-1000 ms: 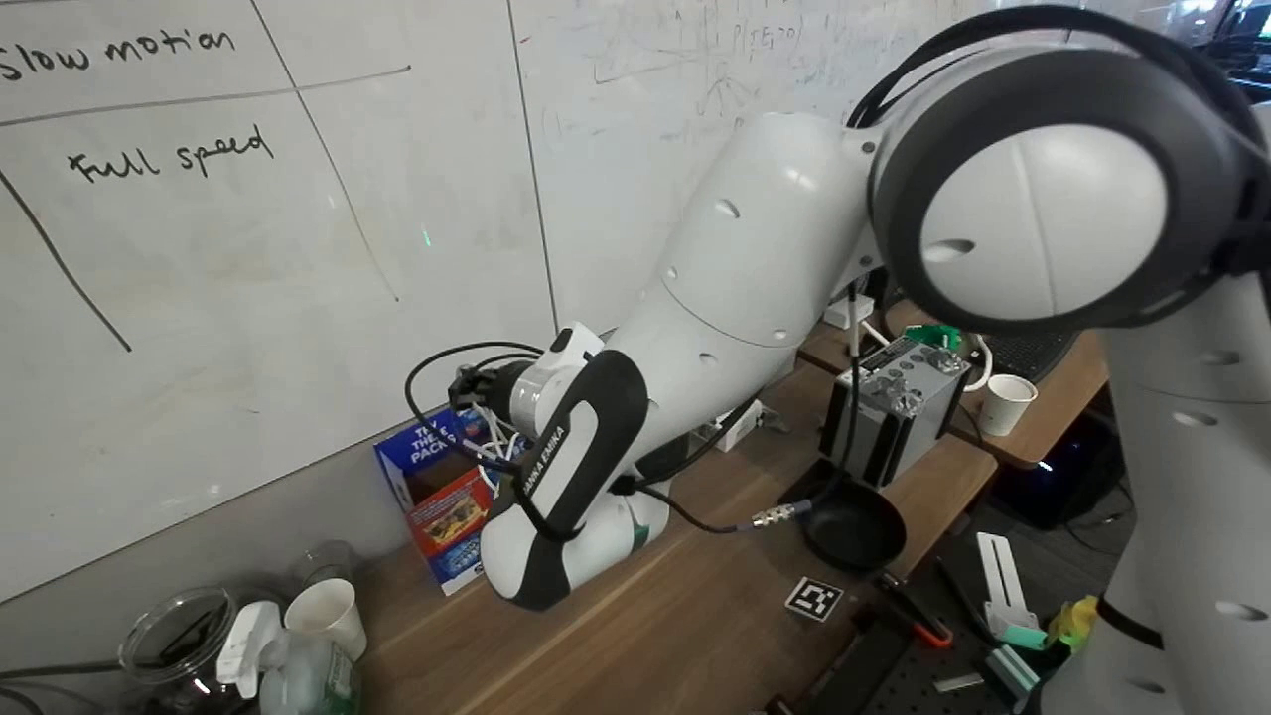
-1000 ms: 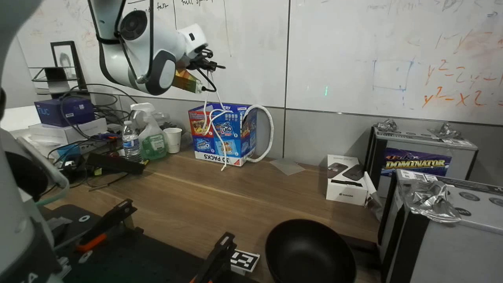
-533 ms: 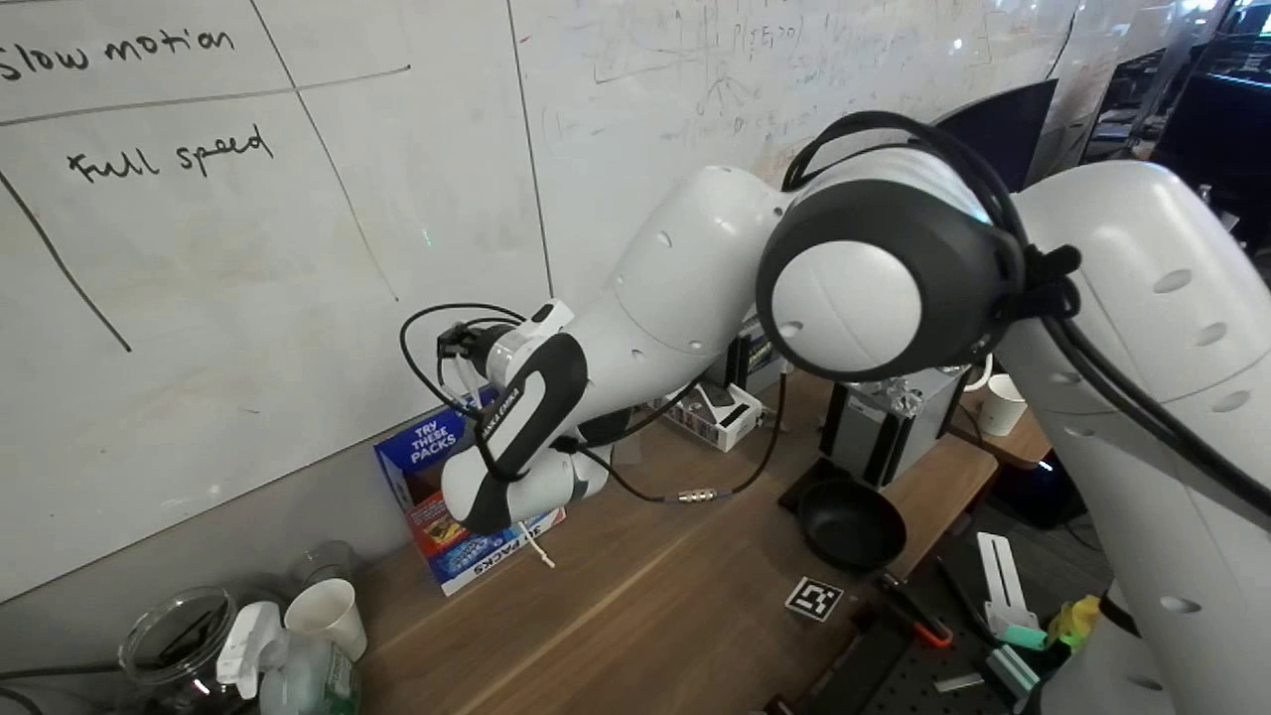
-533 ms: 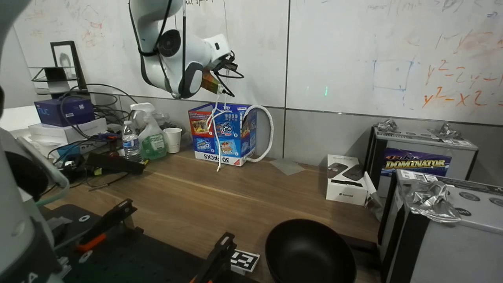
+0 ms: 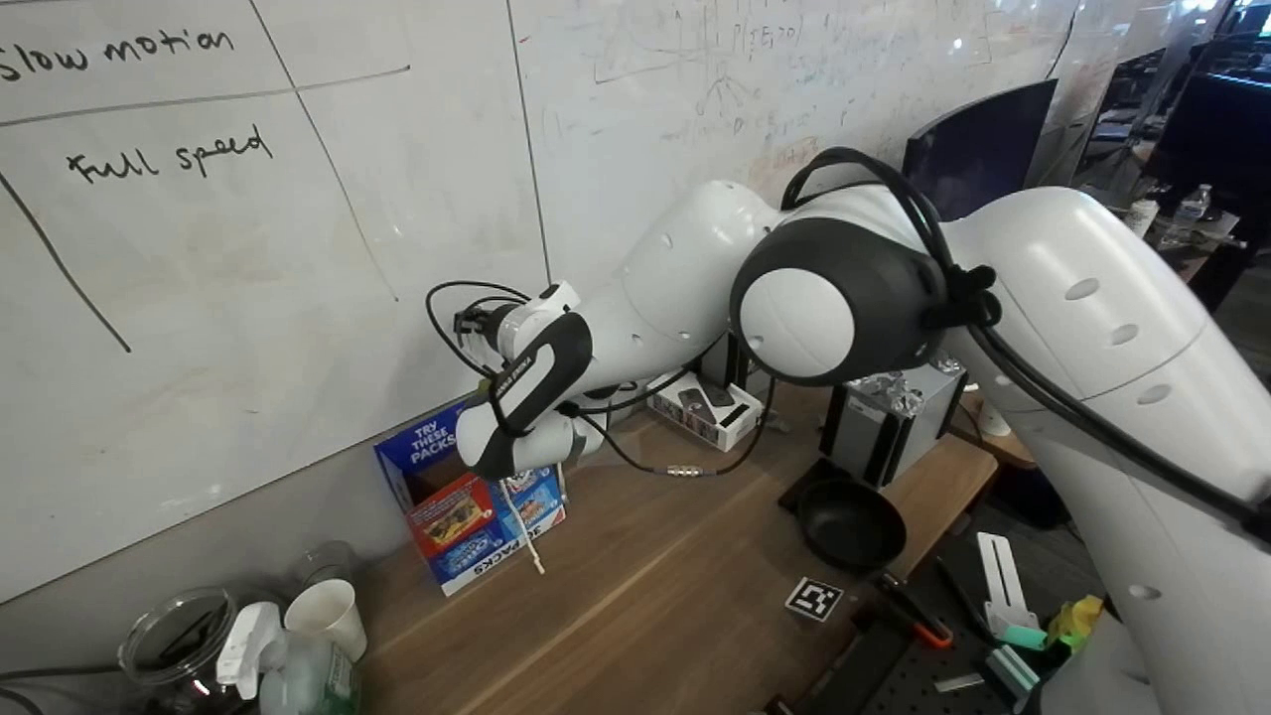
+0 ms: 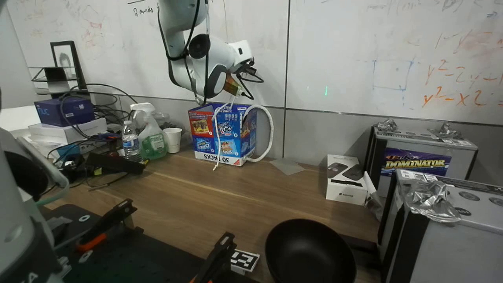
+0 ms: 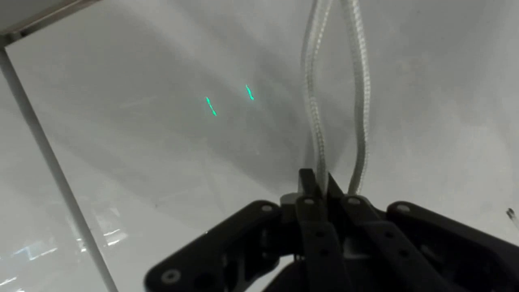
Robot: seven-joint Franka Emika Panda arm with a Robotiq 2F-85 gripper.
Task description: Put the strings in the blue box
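One pincer (image 7: 319,180), clamped on the strings (image 7: 363,101) | strings dangle from it, an end hanging outside the box (image 6: 232,137), before its front | box open-topped on worktop (image 6: 235,196), ready to receive, we think | pincer held high, we judge, so the lengths clear the box

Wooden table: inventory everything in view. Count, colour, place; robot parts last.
blue box: 1, blue, on wooden table
strings: uncounted, white, hanging before blue box
bottles: 2, green and clear, near paper cup
paper cup: 1, white, near bottles
NUC carton: 1, purple, atop white carton
device carton: 1, white, near grey units
grey units: 2, grey, near pan
pan: 1, black, near marker card
marker card: 1, black-and-white, near pan
whiteboard: 1, white, behind table
rest: too jumbled to count
robot arm: 1, white, above table
gripper: 1, black, shut on strings
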